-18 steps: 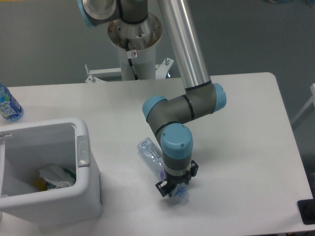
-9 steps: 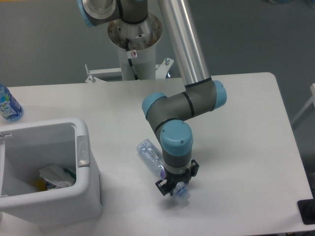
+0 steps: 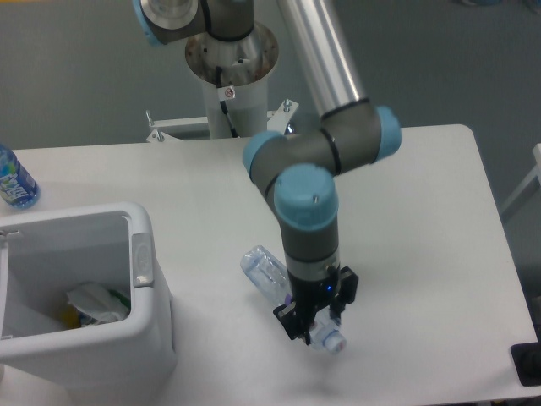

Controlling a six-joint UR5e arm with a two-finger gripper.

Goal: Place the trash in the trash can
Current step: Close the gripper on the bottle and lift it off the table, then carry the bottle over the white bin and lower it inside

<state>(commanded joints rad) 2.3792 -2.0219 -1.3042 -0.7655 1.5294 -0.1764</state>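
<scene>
- The clear plastic bottle (image 3: 269, 272) is slanted, its base up and to the left and its pale blue cap (image 3: 336, 344) down and to the right, over the front middle of the white worktop (image 3: 423, 254).
- A strip of its purple-and-white label shows just beside the hand (image 3: 314, 320), which is clenched around the bottle near its neck; the cap end is held clear of the worktop.
- The grey and blue arm (image 3: 314, 211) comes down from the upper middle and points the hand straight down over the bottle.
- The trash can (image 3: 144, 313), a boxy white bin with a thick rounded rim and an oval latch on its side, stands at the front left of the worktop, well apart from the bottle.
- Inside it lie crumpled white pieces with a touch of green and yellow (image 3: 95, 306); what they are is not clear.
- A blue-labelled bottle (image 3: 13, 179) stands at the far left edge, behind the trash can.
</scene>
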